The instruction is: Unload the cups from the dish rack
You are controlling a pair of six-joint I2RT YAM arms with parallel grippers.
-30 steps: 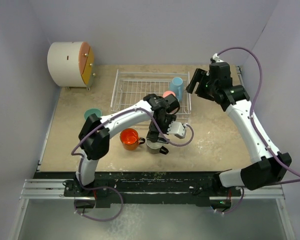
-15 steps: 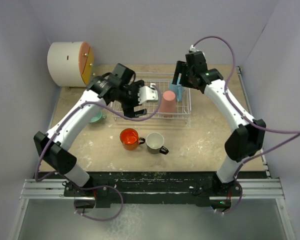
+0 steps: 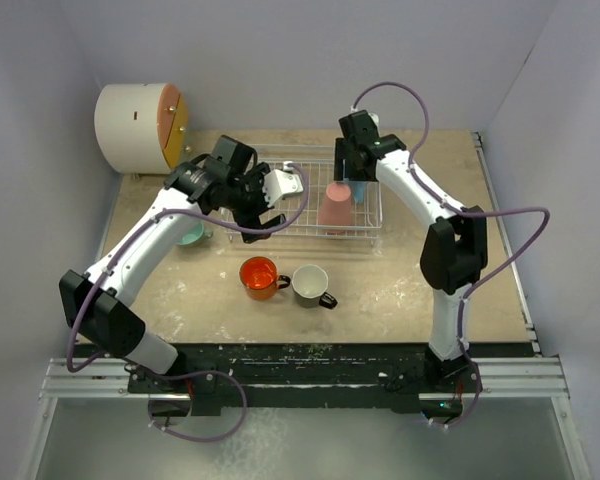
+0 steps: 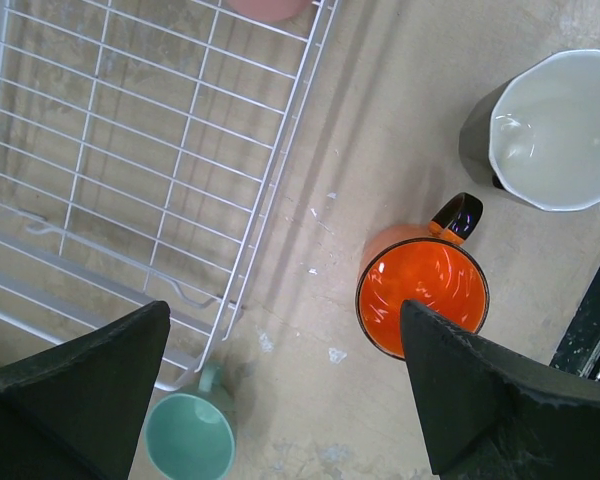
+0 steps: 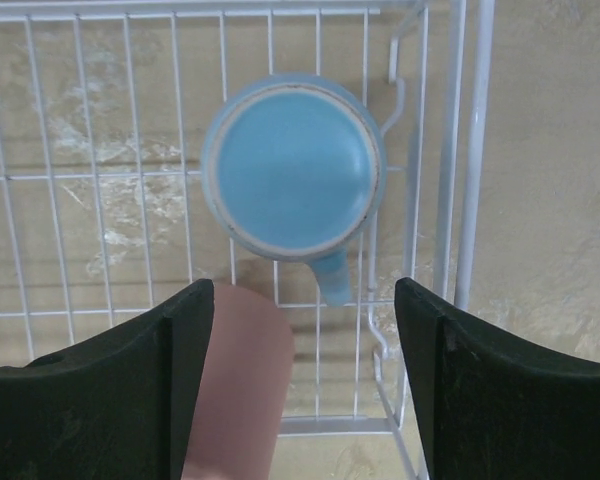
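Note:
The white wire dish rack (image 3: pixel 280 172) holds the pink tumbler (image 3: pixel 335 205) and the light blue mug (image 3: pixel 359 190) at its right end. My right gripper (image 3: pixel 346 172) hovers open straight above them. In the right wrist view the light blue mug (image 5: pixel 293 165) lies just ahead of the open gripper (image 5: pixel 305 380), and the pink tumbler (image 5: pixel 240 390) is beside the left finger. The orange mug (image 3: pixel 259 277), the black mug (image 3: pixel 311 284) and the teal-green mug (image 3: pixel 190 234) stand on the table. My left gripper (image 3: pixel 258 212) is open and empty over the rack's near left part.
A white drum with an orange-yellow face (image 3: pixel 140 128) stands at the back left. In the left wrist view the rack (image 4: pixel 160 150), orange mug (image 4: pixel 423 297), black mug (image 4: pixel 555 130) and teal-green mug (image 4: pixel 188 437) lie below the open gripper (image 4: pixel 285 400). Walls close in on both sides.
My left gripper has let go of the black mug in front of the rack and swung back over the rack's left. My right arm has moved left to above the light blue mug.

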